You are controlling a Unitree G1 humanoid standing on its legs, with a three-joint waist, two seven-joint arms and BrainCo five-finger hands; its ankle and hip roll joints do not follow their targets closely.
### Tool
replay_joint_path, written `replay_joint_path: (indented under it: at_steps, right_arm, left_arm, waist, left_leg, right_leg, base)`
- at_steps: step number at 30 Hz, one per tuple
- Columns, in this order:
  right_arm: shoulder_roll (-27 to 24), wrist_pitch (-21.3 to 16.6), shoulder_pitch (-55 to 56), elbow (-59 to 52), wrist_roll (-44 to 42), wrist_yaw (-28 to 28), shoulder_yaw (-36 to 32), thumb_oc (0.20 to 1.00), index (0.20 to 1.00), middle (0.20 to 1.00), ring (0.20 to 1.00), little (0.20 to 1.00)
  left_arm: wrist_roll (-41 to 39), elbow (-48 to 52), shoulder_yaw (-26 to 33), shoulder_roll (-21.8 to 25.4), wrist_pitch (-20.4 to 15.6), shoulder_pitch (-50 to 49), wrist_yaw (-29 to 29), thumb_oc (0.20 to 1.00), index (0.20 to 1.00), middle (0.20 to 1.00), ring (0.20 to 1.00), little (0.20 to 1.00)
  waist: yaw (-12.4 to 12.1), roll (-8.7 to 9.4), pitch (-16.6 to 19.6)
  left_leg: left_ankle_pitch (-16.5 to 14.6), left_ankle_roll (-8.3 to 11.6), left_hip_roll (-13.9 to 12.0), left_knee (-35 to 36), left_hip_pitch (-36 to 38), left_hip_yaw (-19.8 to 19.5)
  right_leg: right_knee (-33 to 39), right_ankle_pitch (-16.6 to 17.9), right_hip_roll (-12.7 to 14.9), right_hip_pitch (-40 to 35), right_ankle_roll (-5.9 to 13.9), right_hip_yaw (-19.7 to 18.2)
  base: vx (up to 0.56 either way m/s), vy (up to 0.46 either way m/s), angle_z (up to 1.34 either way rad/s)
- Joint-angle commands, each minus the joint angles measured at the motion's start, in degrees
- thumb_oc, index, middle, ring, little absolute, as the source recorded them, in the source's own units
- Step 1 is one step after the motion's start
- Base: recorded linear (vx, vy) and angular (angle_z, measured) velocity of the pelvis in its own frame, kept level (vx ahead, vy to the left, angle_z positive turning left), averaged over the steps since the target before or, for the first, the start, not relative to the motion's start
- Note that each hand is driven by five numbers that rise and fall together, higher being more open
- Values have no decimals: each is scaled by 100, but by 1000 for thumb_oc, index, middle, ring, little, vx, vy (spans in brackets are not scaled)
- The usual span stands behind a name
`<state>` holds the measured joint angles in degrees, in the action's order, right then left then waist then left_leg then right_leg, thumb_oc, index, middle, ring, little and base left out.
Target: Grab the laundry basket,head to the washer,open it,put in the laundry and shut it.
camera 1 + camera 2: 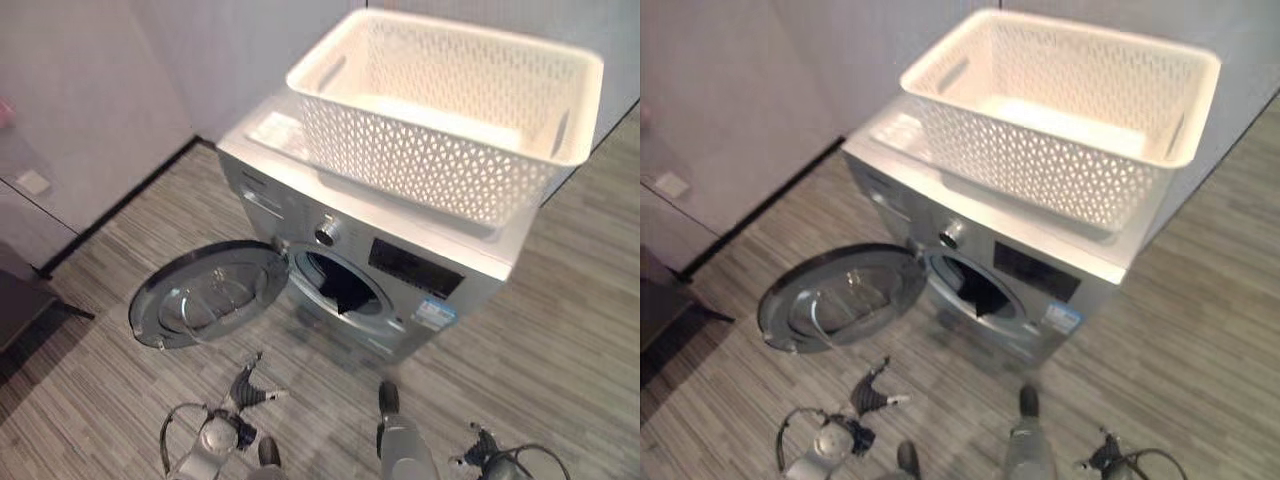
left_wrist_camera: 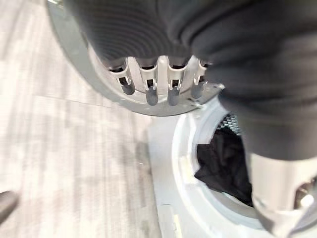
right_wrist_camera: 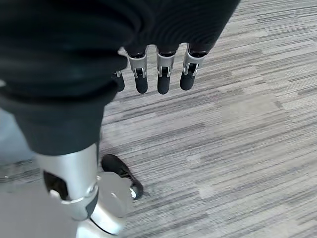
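A white lattice laundry basket (image 1: 440, 110) stands on top of the silver washer (image 1: 400, 265), and I see nothing inside it but its white bottom. The washer's round door (image 1: 205, 295) is swung wide open to the left. Dark laundry (image 2: 223, 163) lies inside the drum (image 1: 345, 290). My left hand (image 2: 151, 87) hangs low in front of the open door with relaxed fingers and holds nothing; it also shows at the lower left as the left hand (image 1: 245, 385). My right hand (image 3: 163, 74) hangs open over the floor, to the right of the washer front.
The washer stands against a pale wall with a dark baseboard (image 1: 120, 205). A dark piece of furniture (image 1: 20, 310) sits at the far left. Striped grey floor (image 1: 560, 330) spreads in front of the washer and to its right.
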<state>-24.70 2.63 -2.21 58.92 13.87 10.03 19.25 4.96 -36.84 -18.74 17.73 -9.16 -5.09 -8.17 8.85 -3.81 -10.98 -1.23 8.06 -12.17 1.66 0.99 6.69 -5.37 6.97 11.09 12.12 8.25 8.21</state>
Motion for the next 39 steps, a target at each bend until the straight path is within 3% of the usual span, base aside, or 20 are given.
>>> replay_joint_path:
  at_steps: [1,6,8,11,12,13,15,16,18,20,21,24,27,29,30,31,32,33,36,39]
  right_arm:
    - [-126,-319,512,-1007,341,14,-157,1000,1000,1000,1000,1000]
    - [187,-284,577,-373,357,-6,-242,1000,1000,1000,1000,1000]
    - [458,-201,405,433,216,52,-270,1000,1000,1000,1000,1000]
    - [538,-191,249,624,161,68,-234,1000,1000,1000,1000,1000]
    - [530,-203,36,609,94,88,-69,1000,1000,1000,1000,1000]
    - [542,-221,38,625,84,89,-8,1000,1000,1000,1000,1000]
    - [555,-282,48,675,11,100,80,1000,1000,1000,1000,1000]
    - [582,-322,72,727,-13,87,142,1000,1000,1000,1000,1000]
    - [583,-322,73,727,-13,88,143,1000,1000,1000,1000,1000]
    - [632,-321,54,913,61,78,205,1000,1000,1000,1000,1000]
    - [668,-305,31,1091,73,84,234,1000,1000,1000,1000,1000]
    - [646,-265,-47,1237,20,144,238,1000,1000,1000,1000,1000]
    - [648,-258,-124,1270,69,194,334,1000,1000,1000,1000,1000]
    - [641,-238,-100,1366,114,205,329,1000,1000,1000,1000,1000]
    - [618,-236,-69,1451,69,219,248,1000,1000,1000,1000,1000]
    - [619,-236,-70,1452,69,219,248,1000,1000,1000,1000,1000]
    - [594,-257,-48,1523,59,237,214,1000,1000,1000,1000,1000]
    - [589,-260,-20,1573,98,225,228,1000,1000,1000,1000,1000]
    - [559,-263,19,1679,97,236,137,1000,1000,1000,1000,1000]
    - [593,-236,82,1775,84,186,-38,1000,1000,1000,1000,1000]
  left_arm:
    - [82,-52,193,278,45,128,73,1000,1000,1000,1000,1000]
    - [146,-221,310,166,102,101,-60,1000,1000,1000,1000,1000]
    - [160,-500,195,-18,131,202,-133,1000,1000,1000,1000,1000]
    - [243,-524,99,-43,131,266,-173,1000,1000,1000,1000,1000]
    - [146,-442,59,-34,157,360,-218,1000,1000,1000,1000,1000]
    - [103,-437,62,-40,154,345,-222,1000,1000,1000,1000,1000]
    - [-12,-348,109,9,165,299,-206,1000,1000,1000,1000,1000]
    - [-146,-258,203,23,144,163,-174,1000,1000,1000,1000,1000]
    - [-146,-256,204,25,145,160,-173,1000,1000,1000,1000,1000]
    - [-257,-290,402,-59,114,3,-164,1000,1000,1000,1000,1000]
    - [-375,-374,467,-133,87,-31,-192,1000,1000,1000,1000,1000]
    - [-561,-267,562,-180,87,-22,-306,1000,1000,1000,1000,1000]
    - [-594,-223,612,-240,68,-1,-419,1000,1000,1000,1000,1000]
    - [-668,-123,635,-266,42,9,-454,1000,1000,1000,1000,1000]
    - [-605,70,598,-187,26,-6,-514,1000,1000,1000,1000,1000]
    - [-605,72,599,-186,28,-6,-514,1000,1000,1000,1000,1000]
    - [-620,229,618,-141,6,-17,-585,1000,1000,1000,1000,1000]
    - [-642,283,654,-152,-18,-30,-633,1000,1000,1000,1000,1000]
    - [-629,451,675,-128,-87,22,-724,1000,1000,1000,1000,1000]
    - [-655,673,752,-63,-135,-8,-676,1000,1000,1000,1000,1000]
  waist:
    - [-80,424,1]
    - [-161,542,129]
    - [-185,574,174]
    - [-172,579,143]
    - [-266,418,18]
    - [-280,373,-4]
    - [-331,342,-24]
    - [-430,389,69]
    - [-425,387,57]
    - [-635,493,250]
    - [-734,540,350]
    - [-917,609,157]
    - [-1008,651,95]
    - [-1007,697,174]
    - [-1006,696,235]
    - [-1003,707,243]
    - [-1052,576,317]
    - [-1101,478,356]
    - [-1058,274,387]
    - [-1021,159,472]
  left_leg:
    - [-1062,-258,323,-816,241,32]
    - [-1197,-369,544,-907,307,-162]
    - [-1282,-540,857,-868,359,-306]
    - [-1285,-653,984,-792,380,-287]
    - [-1150,-764,957,-693,286,-101]
    - [-1118,-790,950,-689,262,-73]
    - [-969,-893,980,-676,162,-43]
    - [-941,-915,1078,-649,142,-9]
    - [-942,-913,1074,-646,159,-14]
    - [-911,-833,1074,-654,107,121]
    - [-851,-729,975,-931,8,261]
    - [-106,-455,647,-2831,-842,149]
    - [-35,-464,591,-3498,-1221,-96]
    - [-31,-498,395,-2995,-1228,-189]
    - [174,-411,86,-1989,-1118,-354]
    - [212,-411,98,-1940,-1108,-349]
    - [554,-259,-44,-663,-885,-758]
    - [721,-180,-97,-231,-853,-1098]
    - [1067,42,-216,195,-935,-1541]
    - [850,73,-139,-54,-863,-1365]
  right_leg:
    - [197,141,315,435,398,-479]
    - [349,212,539,113,506,-460]
    - [404,352,715,44,571,-551]
    - [332,555,757,168,584,-621]
    - [-280,25,571,404,329,-160]
    - [-557,-220,457,370,238,11]
    - [-1413,-817,-21,229,29,269]
    - [-1254,-1175,-258,-227,-122,550]
    - [-1242,-1172,-263,-251,-123,557]
    - [-659,-1273,-427,-701,-214,612]
    - [-173,-1299,-571,-931,-294,415]
    - [185,-1256,-731,-1215,-549,275]
    - [340,-1275,-787,-1377,-625,158]
    - [457,-1312,-703,-1492,-571,89]
    - [434,-1420,-649,-1543,-526,28]
    - [436,-1412,-639,-1531,-527,29]
    - [509,-1519,-705,-1614,-453,-67]
    - [527,-1597,-726,-1679,-432,-152]
    - [411,-1734,-684,-1812,-414,-337]
    - [443,-1723,-486,-2045,-285,-320]
  base:
    - [-12,47,8]
    - [-45,113,16]
    - [-43,194,29]
    - [-93,144,16]
    - [-225,190,-3]
    - [-245,177,-18]
    - [-66,34,-14]
    - [21,-25,4]
    - [50,-82,5]
    - [108,-177,-28]
    - [98,-194,-57]
    - [10,-192,-31]
    - [5,-82,-31]
    - [141,44,-29]
    - [147,79,-8]
    - [224,161,9]
    - [186,172,16]
    - [185,174,0]
    - [178,244,-30]
    - [212,288,-29]
